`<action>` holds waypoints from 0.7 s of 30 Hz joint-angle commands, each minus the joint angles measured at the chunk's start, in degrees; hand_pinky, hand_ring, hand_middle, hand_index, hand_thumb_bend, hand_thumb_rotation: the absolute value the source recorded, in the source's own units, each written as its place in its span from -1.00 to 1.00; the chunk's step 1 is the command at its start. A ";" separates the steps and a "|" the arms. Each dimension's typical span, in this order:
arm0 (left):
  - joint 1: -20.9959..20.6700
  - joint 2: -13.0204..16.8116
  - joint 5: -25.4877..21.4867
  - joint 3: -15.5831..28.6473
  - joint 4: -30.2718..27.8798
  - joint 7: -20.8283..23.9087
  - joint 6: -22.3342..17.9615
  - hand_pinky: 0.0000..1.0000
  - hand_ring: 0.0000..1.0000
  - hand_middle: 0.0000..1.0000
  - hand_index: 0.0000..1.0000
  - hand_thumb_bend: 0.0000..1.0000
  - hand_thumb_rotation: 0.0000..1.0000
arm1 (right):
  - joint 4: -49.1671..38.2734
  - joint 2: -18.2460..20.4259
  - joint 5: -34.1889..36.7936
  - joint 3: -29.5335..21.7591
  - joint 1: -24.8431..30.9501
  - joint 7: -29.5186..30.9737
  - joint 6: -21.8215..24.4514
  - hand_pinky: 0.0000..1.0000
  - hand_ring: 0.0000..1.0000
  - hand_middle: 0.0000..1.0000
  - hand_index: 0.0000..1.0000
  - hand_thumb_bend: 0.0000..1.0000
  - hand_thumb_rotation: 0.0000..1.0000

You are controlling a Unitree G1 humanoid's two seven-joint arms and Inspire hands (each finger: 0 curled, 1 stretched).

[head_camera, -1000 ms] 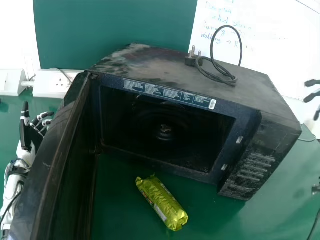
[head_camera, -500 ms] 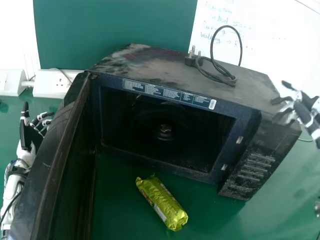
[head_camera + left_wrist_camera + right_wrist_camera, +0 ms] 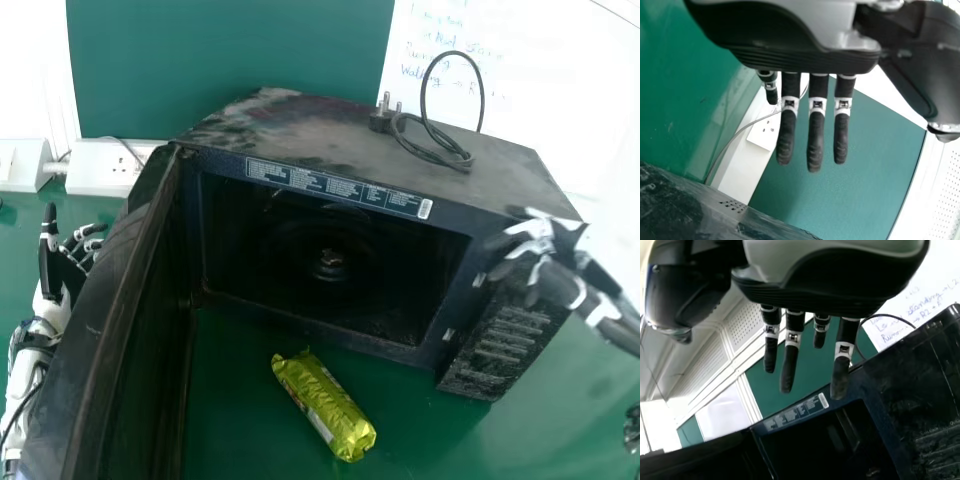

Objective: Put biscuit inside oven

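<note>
The shiny yellow-green cylindrical plastic packet of biscuits (image 3: 325, 405) will probably feel light and fairly firm, though its contents could crumble under a hard squeeze and the glossy wrapper may slide. The best hold looks to be round its middle, thumb along one long side and fingers along the other, avoiding the crimped end. It lies slantwise on the glossy green surface (image 3: 520, 430), just in front of the open black box-shaped microwave oven (image 3: 350, 140). The black-and-white right robot hand (image 3: 545, 255) is by the oven's control-panel side, its fingers extended and nothing in its grasp; from there, the packet is lower, to the left and nearer the robot. The matching left robot hand (image 3: 65, 262), also open and empty, is beyond the dark swung-out oven door (image 3: 105, 320), with the packet across to its right.
</note>
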 commanded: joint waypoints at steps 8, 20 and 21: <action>0.00 -0.07 -0.47 0.47 -0.26 0.16 0.42 -0.52 -0.40 -0.24 -0.02 0.04 -0.87 | -1.18 -1.48 1.27 3.96 -1.05 1.75 -1.54 -0.33 -0.06 0.12 0.50 0.77 -0.11; -0.02 -0.05 -0.57 0.51 -0.23 -0.10 0.42 -0.52 -0.40 -0.24 -0.02 0.04 -0.87 | -3.42 -1.35 -7.13 9.24 -2.32 -1.16 -5.71 -0.49 -0.31 -0.08 0.44 0.93 0.21; -0.06 -0.06 -0.67 0.58 -0.16 -0.13 0.46 -0.52 -0.40 -0.24 -0.02 0.04 -0.87 | -3.78 -0.89 -8.78 9.65 -2.25 -2.07 -6.49 -0.46 -0.28 -0.06 0.41 0.97 0.30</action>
